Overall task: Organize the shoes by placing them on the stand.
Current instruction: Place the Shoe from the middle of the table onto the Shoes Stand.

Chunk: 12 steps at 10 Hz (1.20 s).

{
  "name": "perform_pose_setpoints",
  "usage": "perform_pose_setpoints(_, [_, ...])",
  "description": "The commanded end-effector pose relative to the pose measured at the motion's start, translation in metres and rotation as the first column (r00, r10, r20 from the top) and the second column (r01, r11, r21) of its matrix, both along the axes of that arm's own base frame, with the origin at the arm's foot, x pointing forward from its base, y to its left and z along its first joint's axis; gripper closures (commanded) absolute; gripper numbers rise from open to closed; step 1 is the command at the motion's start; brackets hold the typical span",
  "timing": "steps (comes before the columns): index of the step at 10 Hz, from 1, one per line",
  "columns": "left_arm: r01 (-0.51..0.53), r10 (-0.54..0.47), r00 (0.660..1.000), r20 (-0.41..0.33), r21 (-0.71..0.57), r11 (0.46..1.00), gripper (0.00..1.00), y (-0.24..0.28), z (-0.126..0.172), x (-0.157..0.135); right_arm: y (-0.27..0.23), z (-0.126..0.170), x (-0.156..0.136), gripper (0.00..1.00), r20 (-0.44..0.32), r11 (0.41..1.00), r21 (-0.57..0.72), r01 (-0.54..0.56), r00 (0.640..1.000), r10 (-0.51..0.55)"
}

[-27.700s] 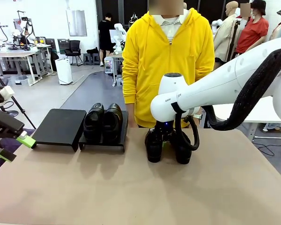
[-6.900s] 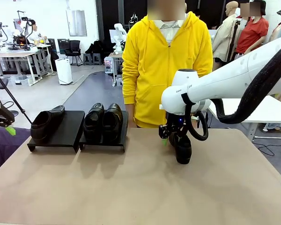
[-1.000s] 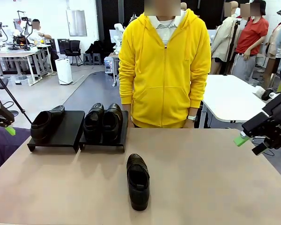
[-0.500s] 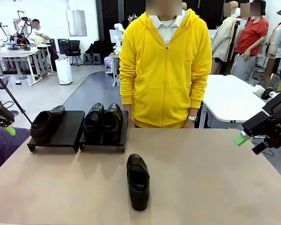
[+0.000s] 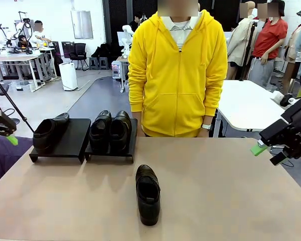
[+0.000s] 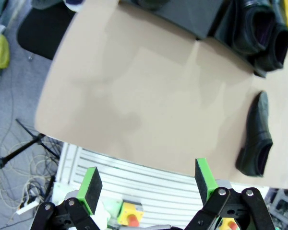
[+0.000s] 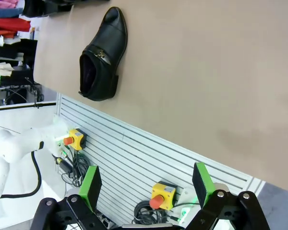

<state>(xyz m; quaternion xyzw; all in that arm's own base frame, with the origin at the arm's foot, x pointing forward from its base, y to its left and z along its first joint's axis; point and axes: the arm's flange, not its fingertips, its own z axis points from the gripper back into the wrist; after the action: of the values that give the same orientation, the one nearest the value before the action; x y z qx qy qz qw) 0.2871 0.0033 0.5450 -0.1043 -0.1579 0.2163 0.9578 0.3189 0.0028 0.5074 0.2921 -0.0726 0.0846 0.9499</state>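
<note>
Person in yellow hoodie (image 5: 177, 70) behind the table, hands down.

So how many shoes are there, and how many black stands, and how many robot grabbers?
Shoes: 4 (one on the left stand, two side by side on the right stand, one on the table)
Stand sections: 2
Grippers: 2, left gripper and right gripper, both open and holding nothing
Total: 8
</note>
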Motion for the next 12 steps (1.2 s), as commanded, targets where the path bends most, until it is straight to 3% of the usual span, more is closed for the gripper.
perform_pose_setpoints(1, [0.054, -0.061, 0.996, -0.066, -0.108, 0.993, 0.0, -0.071, -0.005, -0.003, 0.001, 0.002, 0.002, 0.0, 0.011, 0.999, 0.026, -0.019, 1.0, 0.019])
perform_pose_setpoints(4, [0.226, -0.247, 0.967, -0.055, -0.253, 0.941, 0.0, -0.231, -0.033, 0.011, 0.001, 0.002, 0.002, 0.0, 0.011, 0.999, 0.026, -0.019, 1.0, 0.019])
perform_pose_setpoints(6, [0.239, -0.246, 0.969, -0.008, -0.202, 0.95, 0.0, -0.3, -0.062, 0.023, 0.001, 0.002, 0.002, 0.0, 0.011, 0.999, 0.026, -0.019, 1.0, 0.019])
perform_pose_setpoints(7, [0.245, -0.247, 0.969, 0.002, -0.144, 0.959, 0.0, -0.324, -0.076, 0.03, 0.001, 0.002, 0.002, 0.0, 0.011, 0.999, 0.026, -0.019, 1.0, 0.019])
perform_pose_setpoints(10, [0.289, -0.291, 0.953, -0.086, -0.035, 0.957, 0.0, -0.367, -0.113, 0.047, 0.001, 0.002, 0.002, 0.0, 0.011, 0.999, 0.026, -0.019, 1.0, 0.019])
perform_pose_setpoints(12, [0.251, -0.246, 0.963, -0.109, 0.033, 0.967, 0.0, -0.378, -0.137, 0.056, 0.001, 0.002, 0.002, 0.0, 0.011, 0.999, 0.026, -0.019, 1.0, 0.019])
